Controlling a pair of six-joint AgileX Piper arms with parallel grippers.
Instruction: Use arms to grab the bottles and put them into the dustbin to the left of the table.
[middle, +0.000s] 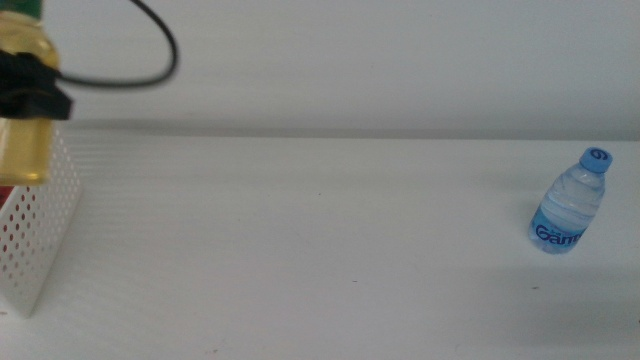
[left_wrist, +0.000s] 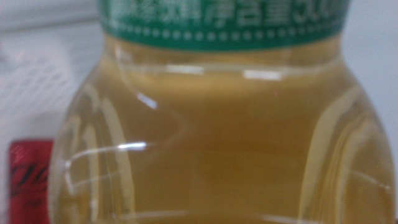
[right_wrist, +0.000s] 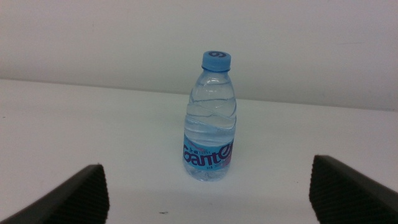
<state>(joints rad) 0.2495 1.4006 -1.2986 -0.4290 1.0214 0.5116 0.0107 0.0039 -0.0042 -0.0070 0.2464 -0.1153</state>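
Note:
My left gripper (middle: 30, 90) is shut on the orange juice bottle (middle: 24, 150) and holds it upright in the air over the white perforated dustbin (middle: 40, 240) at the table's left edge. In the left wrist view the juice bottle (left_wrist: 217, 137) with its green label fills the picture and hides the jaws. A red cola can (left_wrist: 28, 180) shows below and behind it. The small water bottle (middle: 568, 205) with a blue cap stands upright at the far right. My right gripper (right_wrist: 208, 202) is open, well above the table, with the water bottle (right_wrist: 210, 118) ahead between its jaws and apart from them.
A thick black cable (middle: 150, 60) loops from the left arm across the upper left. The white table (middle: 320, 260) stretches between the dustbin and the water bottle. A pale wall stands behind the table.

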